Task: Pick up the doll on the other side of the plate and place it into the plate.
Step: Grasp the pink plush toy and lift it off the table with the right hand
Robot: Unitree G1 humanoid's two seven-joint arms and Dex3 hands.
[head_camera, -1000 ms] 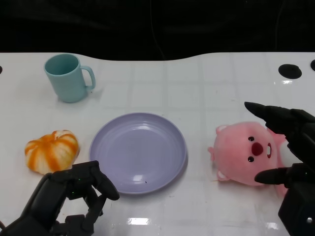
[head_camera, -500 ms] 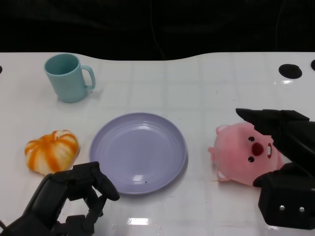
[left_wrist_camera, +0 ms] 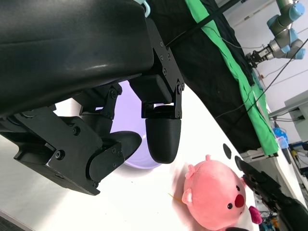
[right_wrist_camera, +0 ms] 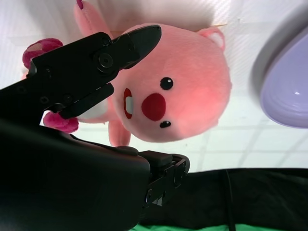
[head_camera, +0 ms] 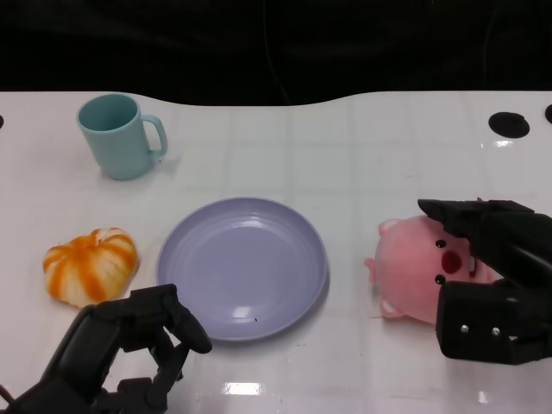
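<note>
Head view first: the pink doll (head_camera: pixel 412 271) lies on the white table (head_camera: pixel 345 155) just to the right of the lavender plate (head_camera: pixel 242 267), a narrow strip of table between them, and the right hand (head_camera: pixel 488 276) is right over its far side. Black fingers (head_camera: pixel 470 222) reach across the top of the doll's face while the thumb block sits low in front of it, so the doll is bracketed between them. From the right wrist view, one finger (right_wrist_camera: pixel 91 62) lies across the side of the doll's (right_wrist_camera: pixel 166 86) head, the other side of the hand (right_wrist_camera: pixel 96 139) sits beside the opposite side of its head; fingers spread apart around it, whether they actually press in, I cannot tell. Plate edge (right_wrist_camera: pixel 284 82) shows just beside the doll there. Down at the near left, the left hand (head_camera: pixel 121 354) hovers with fingers curled in, holding nothing, close to the plate's near rim. An orange pumpkin (head_camera: pixel 90 265) sits left of the plate, a teal mug (head_camera: pixel 116 135) further back.
</note>
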